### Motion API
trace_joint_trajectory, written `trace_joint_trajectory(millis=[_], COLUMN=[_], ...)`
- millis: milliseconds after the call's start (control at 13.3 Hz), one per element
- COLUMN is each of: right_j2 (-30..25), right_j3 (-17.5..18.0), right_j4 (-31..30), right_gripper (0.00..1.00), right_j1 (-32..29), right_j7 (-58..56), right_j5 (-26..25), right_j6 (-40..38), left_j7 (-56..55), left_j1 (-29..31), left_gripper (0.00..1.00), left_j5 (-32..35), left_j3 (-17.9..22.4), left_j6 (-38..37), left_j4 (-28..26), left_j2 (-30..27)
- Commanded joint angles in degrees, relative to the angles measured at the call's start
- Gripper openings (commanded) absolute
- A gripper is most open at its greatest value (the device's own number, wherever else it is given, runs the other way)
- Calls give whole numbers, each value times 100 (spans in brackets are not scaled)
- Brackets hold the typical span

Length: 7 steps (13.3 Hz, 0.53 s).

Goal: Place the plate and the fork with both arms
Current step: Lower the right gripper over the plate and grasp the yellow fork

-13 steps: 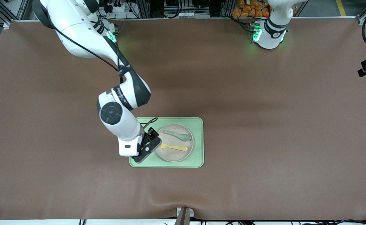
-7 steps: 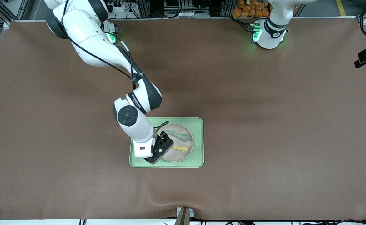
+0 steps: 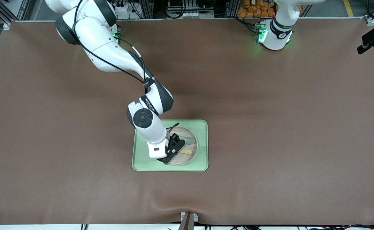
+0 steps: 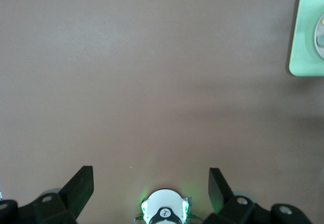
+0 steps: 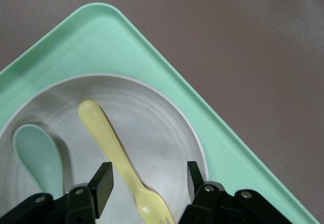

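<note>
Right gripper [image 5: 147, 183]: hanging spread over the fork [image 5: 119, 161], its fingers standing either side of the tines. Fork and green spoon [image 5: 38, 155] lying in the plate [image 5: 152, 128] on the green tray [image 3: 202, 143], brown tabletop [image 3: 270, 127]. Left gripper [image 4: 151, 186]: waiting spread above bare tabletop.

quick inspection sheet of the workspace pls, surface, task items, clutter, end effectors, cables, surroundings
Surface: brown table, a green tray on it.
Job's things: cream plate on the tray; yellow fork lying in the plate.
Clutter: grey-green spoon in the plate beside the fork.
End effectors: right end effector open, low over the plate, fingers astride the fork's tine end. Left end effector open, high over bare table; that arm waits.
Cables: black cable along the right arm.
Surroundings: metal framing and equipment past the table edge by the bases.
</note>
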Motion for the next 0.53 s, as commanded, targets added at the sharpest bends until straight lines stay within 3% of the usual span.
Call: trace_joint_trajectory(millis=[0,450], right_j2=[289,316], right_j3=[-46,-64], right_j4=[255,229], right_gripper=[68,67], right_j1=[68,165], right_j7=[46,99], right_j5=[-68,-86], right_j6=[244,253], left_j7=[136,-40], left_j1=[-10,-19], left_gripper=[100,100], left_j5=[-58,-23], left_j3=[-98,-406], left_j6=[-85,249], left_j4=[-47,-65], left_j2=[-76,144])
